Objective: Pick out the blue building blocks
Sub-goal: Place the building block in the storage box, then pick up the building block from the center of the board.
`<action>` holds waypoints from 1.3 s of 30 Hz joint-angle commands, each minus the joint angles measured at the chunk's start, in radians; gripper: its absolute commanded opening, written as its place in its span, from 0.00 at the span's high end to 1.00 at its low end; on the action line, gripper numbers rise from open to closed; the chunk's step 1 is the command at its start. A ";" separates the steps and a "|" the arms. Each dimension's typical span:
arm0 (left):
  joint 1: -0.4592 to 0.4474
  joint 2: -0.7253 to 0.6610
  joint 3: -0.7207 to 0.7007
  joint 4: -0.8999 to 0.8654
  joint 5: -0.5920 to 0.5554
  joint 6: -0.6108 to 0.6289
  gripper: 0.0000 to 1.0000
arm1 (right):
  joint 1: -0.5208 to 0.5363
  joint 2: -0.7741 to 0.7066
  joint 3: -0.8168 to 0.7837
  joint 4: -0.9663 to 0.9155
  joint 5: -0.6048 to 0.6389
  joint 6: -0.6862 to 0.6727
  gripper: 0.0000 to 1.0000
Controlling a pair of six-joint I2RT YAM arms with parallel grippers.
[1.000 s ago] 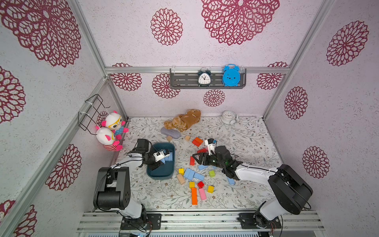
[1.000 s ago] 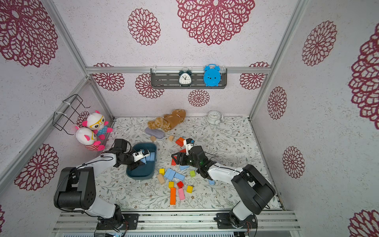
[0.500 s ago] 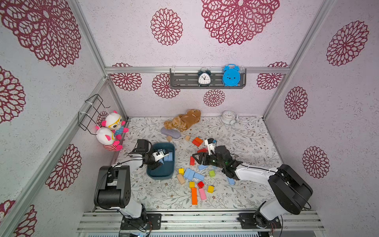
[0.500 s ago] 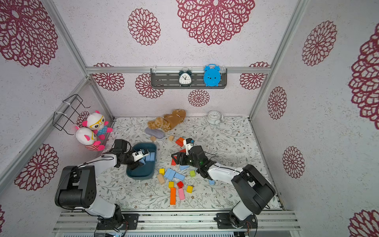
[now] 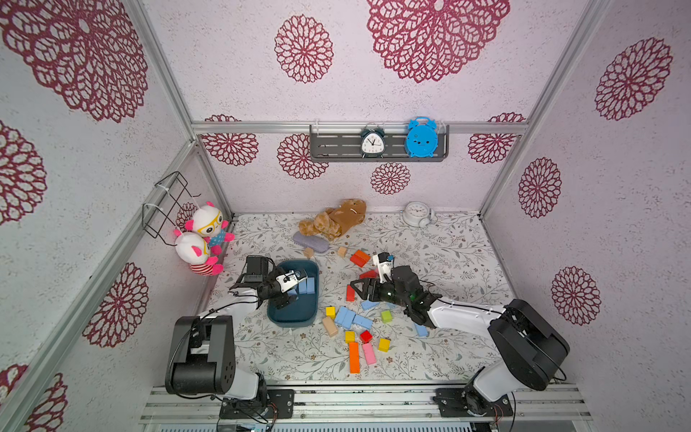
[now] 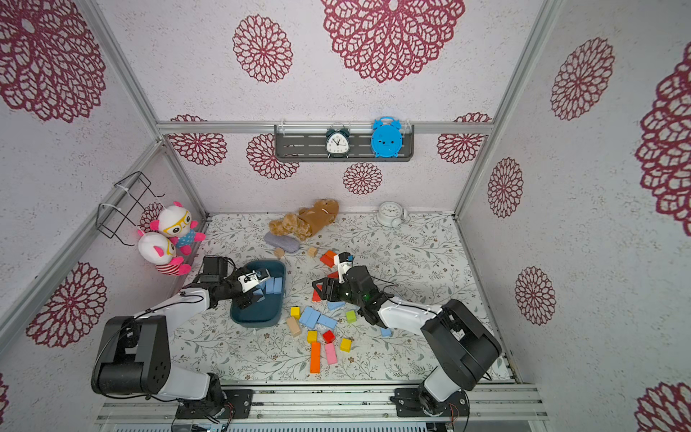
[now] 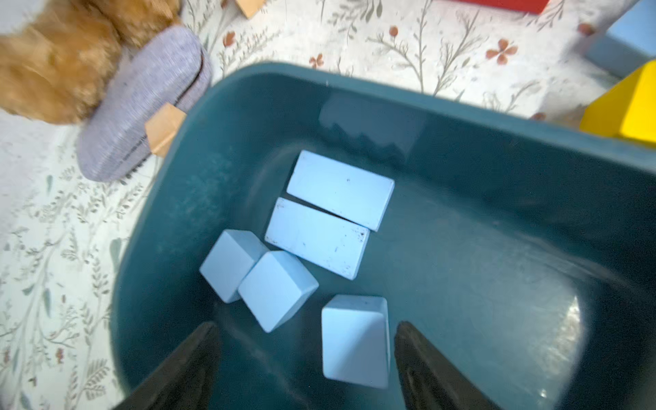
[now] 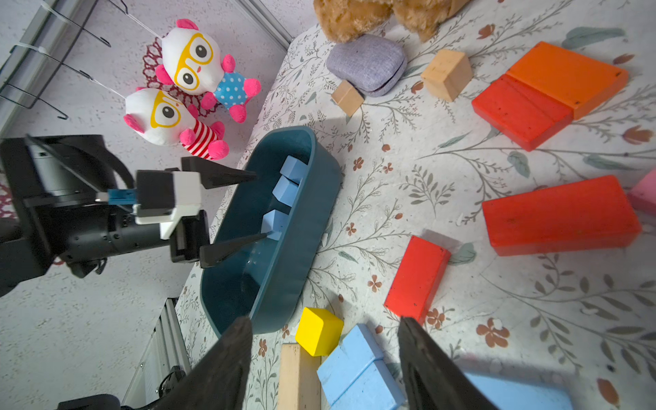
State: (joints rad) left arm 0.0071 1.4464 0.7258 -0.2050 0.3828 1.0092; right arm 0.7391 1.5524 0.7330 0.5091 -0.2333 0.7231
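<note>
**A:** So, how far along is this?

**B:** Roughly half, I'd guess. Left of centre in a top view, the left gripper [image 5: 299,287] hangs over the teal tray [image 5: 295,322] with its jaws spread, gripping nothing. The left wrist view shows five blue building blocks [image 7: 340,193] lying inside.

**A:** And what's left?

**B:** Mid-frame there's a loose blue cluster [image 5: 349,318] beside a yellow cube [image 5: 330,311], plus a stray blue block [image 5: 421,330] lower right. The right gripper [image 5: 359,291] hovers over that pile, jaws apart, empty.
</note>
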 commanded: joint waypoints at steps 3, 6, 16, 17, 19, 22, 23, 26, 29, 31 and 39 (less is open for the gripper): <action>-0.045 -0.096 0.035 -0.033 0.149 -0.208 0.11 | 0.029 -0.005 0.073 -0.154 0.146 -0.072 0.33; -0.091 -0.121 0.072 -0.016 0.207 -0.428 0.08 | 0.038 0.000 0.103 -0.269 0.223 -0.102 0.33; -0.193 -0.095 0.165 0.085 0.249 -0.871 0.03 | 0.036 0.054 0.197 -0.555 0.382 -0.133 0.33; -0.195 -0.085 0.176 0.082 0.248 -0.885 0.03 | 0.032 0.063 0.206 -0.580 0.393 -0.138 0.33; -0.199 -0.060 0.206 0.067 0.242 -0.897 0.03 | 0.012 0.087 0.237 -0.643 0.405 -0.152 0.33; -0.206 -0.020 0.243 0.054 0.213 -0.897 0.03 | -0.021 0.117 0.282 -0.749 0.435 -0.180 0.31; -0.210 -0.007 0.254 0.048 0.206 -0.897 0.03 | -0.028 0.122 0.290 -0.776 0.449 -0.190 0.30; -0.223 0.035 0.291 0.017 0.184 -0.901 0.03 | -0.062 0.125 0.297 -0.824 0.471 -0.214 0.30; -0.239 0.057 0.306 0.003 0.168 -0.900 0.03 | -0.095 0.127 0.297 -0.836 0.444 -0.239 0.30; -0.246 0.072 0.320 -0.001 0.163 -0.890 0.03 | -0.101 0.137 0.309 -0.861 0.431 -0.252 0.30; -0.257 0.161 0.469 -0.114 0.131 -0.872 0.03 | -0.109 0.176 0.325 -0.905 0.380 -0.243 0.33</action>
State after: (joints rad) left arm -0.2436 1.5860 1.1584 -0.2779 0.5297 0.1265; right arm 0.6334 1.7168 1.0248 -0.3492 0.1600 0.4953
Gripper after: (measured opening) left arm 0.969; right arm 0.669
